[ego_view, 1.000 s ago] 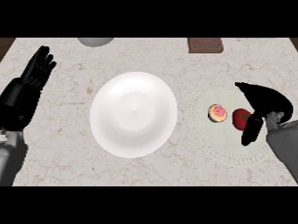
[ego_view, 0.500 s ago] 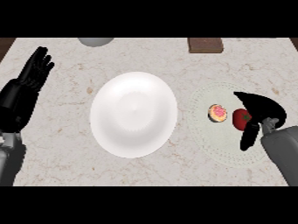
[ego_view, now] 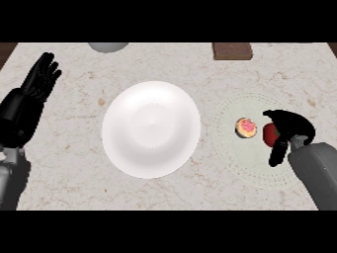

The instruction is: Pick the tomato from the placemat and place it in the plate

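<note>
The red tomato [ego_view: 268, 132] lies on the pale round placemat [ego_view: 236, 163] at the right, partly hidden by my right hand [ego_view: 295, 129]. That hand arches over the tomato from the right, fingers above it and thumb [ego_view: 276, 154] hanging below it, still spread and not closed on it. A small round pink-and-yellow item [ego_view: 245, 127] sits just left of the tomato. The white plate [ego_view: 150, 129] is at the counter's middle, left of the placemat, with nothing on it. My left hand [ego_view: 31, 96] rests open at the left edge, fingers up.
A grey bowl [ego_view: 109, 47] shows at the far edge, and a brown block [ego_view: 231, 50] stands at the far right. Dark wood borders the marble counter [ego_view: 171, 69] at both far corners.
My right hand has moved nearer and lower over the tomato, so it now brackets it. The tomato, plate and left hand have stayed put.
</note>
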